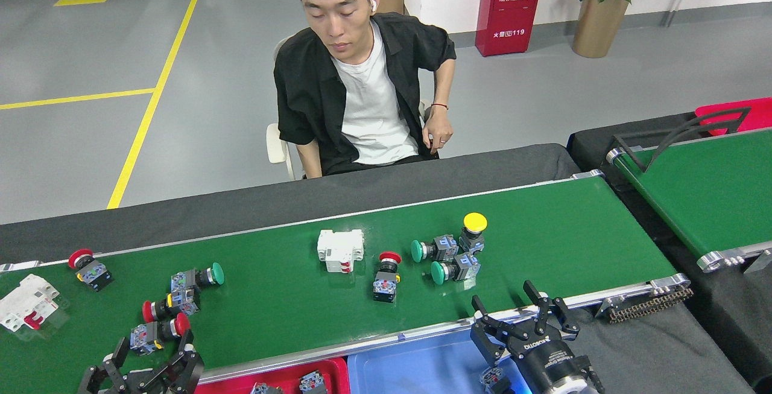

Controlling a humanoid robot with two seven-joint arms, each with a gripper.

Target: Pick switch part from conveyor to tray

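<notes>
Switch parts [447, 254] lying scattered along the conveyor [567, 231], none grasped yet, with both grippers, left [148, 361] and right [523, 315], hovering spread and empty at its near edge, approaching for a pick, next needing to descend on one and clench.

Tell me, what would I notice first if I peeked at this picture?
Probably the long green conveyor running across the middle, dotted with colourful push-button switches, like the yellow-capped one. Behind it a person sits watching, and two black grippers, left gripper and right gripper, poke up at the bottom.
</notes>
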